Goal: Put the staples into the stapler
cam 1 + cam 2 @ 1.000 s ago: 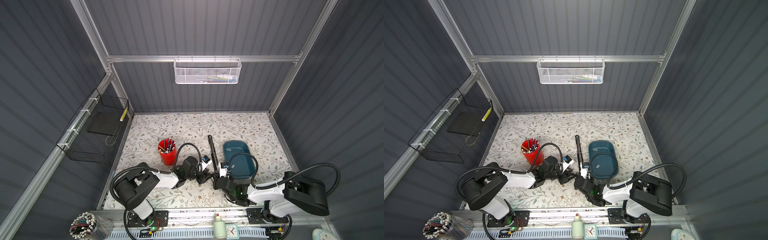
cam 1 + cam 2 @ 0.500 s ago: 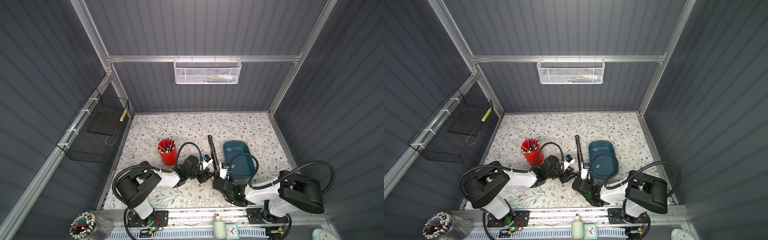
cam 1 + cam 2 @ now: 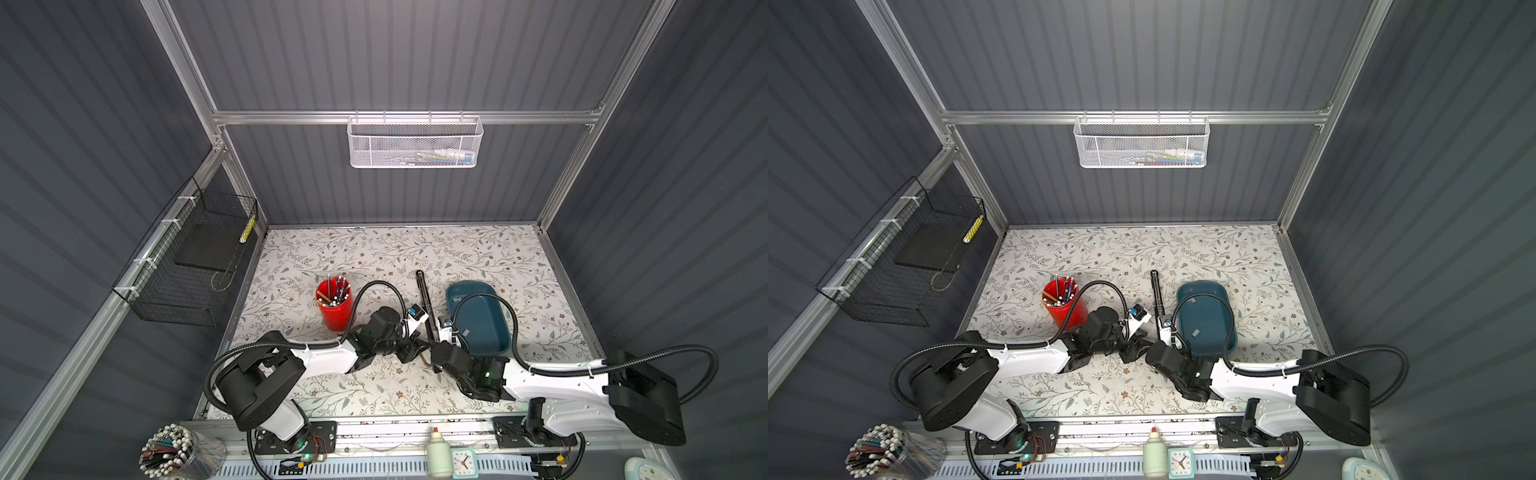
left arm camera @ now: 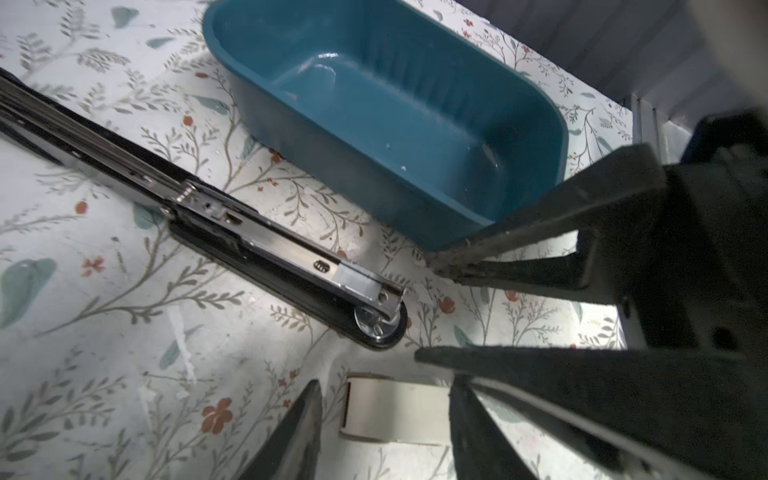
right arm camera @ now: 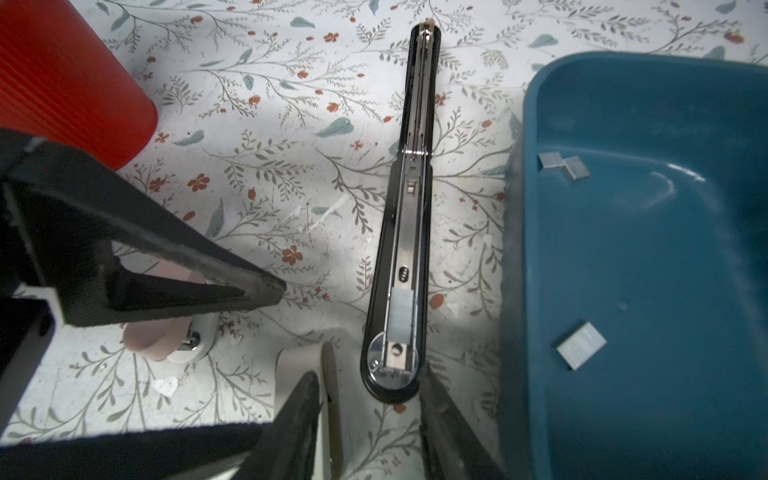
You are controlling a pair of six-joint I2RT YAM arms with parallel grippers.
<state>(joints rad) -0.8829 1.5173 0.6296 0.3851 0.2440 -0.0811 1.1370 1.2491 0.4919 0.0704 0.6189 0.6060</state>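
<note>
Staples (image 5: 580,345), flat grey strips, glossy teal tub (image 5: 665,270), long black stapler (image 5: 405,249)

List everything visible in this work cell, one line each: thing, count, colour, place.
stapler: one, black and silver, opened flat, centre of scene
tray: one, blue, right of the stapler
staples: three loose grey strips in the tray; a fourth lies in the stapler's channel
cup: one, red, holding pens, left of the stapler
pale object: one, beige, by the stapler's nearer end; unidentifiable
mesh basket: one, white, back rail
wire basket: one, black, left wall
jar: one, clear, holding pens or pencils, front left
bottle: one, pale green, front rail
clocks: two, pale teal, front edge
left gripper: one, black, jaws apart
right gripper: one, black, jaws apart astride the stapler's near end
</note>
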